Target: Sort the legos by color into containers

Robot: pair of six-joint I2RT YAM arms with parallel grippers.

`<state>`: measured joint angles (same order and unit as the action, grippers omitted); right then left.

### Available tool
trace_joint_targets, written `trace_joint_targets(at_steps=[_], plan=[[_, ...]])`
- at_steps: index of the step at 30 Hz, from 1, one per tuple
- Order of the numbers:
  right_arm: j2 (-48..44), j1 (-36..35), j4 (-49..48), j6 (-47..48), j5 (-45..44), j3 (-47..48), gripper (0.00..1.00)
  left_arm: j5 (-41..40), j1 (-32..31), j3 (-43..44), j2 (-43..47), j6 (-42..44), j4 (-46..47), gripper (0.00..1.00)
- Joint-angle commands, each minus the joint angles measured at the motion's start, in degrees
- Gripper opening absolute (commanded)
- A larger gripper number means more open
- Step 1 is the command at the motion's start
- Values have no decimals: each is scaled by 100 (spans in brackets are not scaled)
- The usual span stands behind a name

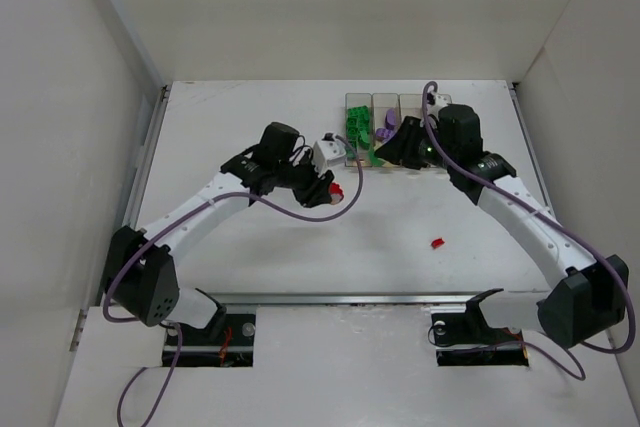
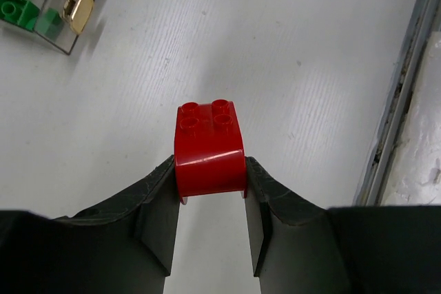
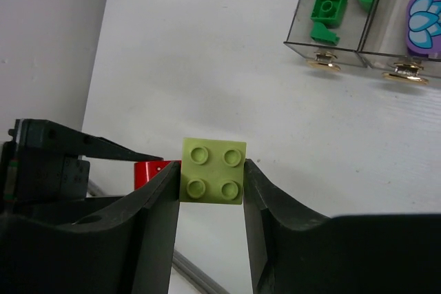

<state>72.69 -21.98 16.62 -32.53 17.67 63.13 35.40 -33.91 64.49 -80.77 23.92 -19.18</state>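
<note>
My left gripper [image 2: 210, 170] is shut on a red lego [image 2: 210, 148] with a curved face, held above the table; in the top view it [image 1: 335, 192] is left of the containers' near end. My right gripper [image 3: 212, 178] is shut on a pale yellow-green lego [image 3: 213, 170], studs facing the camera; in the top view it [image 1: 388, 154] hangs over the near end of the row of clear containers [image 1: 398, 105]. The leftmost container holds green legos [image 1: 356, 132], the one beside it purple ones [image 1: 385, 130]. One small red lego [image 1: 437, 243] lies loose on the table.
White walls enclose the table on the left, back and right. In the right wrist view, the left arm's gripper [image 3: 62, 153] is close on the left, and the green container [image 3: 331, 12] and purple container [image 3: 420, 12] are at the top right. A metal rail [image 2: 403, 94] edges the table.
</note>
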Motion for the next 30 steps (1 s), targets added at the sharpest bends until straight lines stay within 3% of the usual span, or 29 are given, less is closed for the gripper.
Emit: trace_joint_targets(at_steps=[1,7,10,17,22,27,30], plan=[[-97,18,34,81,-272,15,0,-323,16,-400,10,-81,274,0],[-439,79,394,274,-913,-117,0,-270,16,-674,9,77,695,0],[-570,203,465,274,-1186,-196,0,-270,16,-175,-245,130,810,0],[-975,764,579,160,-2767,-118,0,-183,-159,1652,-1773,-563,1776,0],[-1203,993,325,160,-4251,111,0,98,-406,3600,-3580,-1152,2865,0],[-1196,1046,-53,502,-5229,103,0,99,-625,5475,-5236,-2494,4131,0],[-1107,1177,112,617,-5590,190,0,20,-678,6320,-5966,-2726,4598,0]])
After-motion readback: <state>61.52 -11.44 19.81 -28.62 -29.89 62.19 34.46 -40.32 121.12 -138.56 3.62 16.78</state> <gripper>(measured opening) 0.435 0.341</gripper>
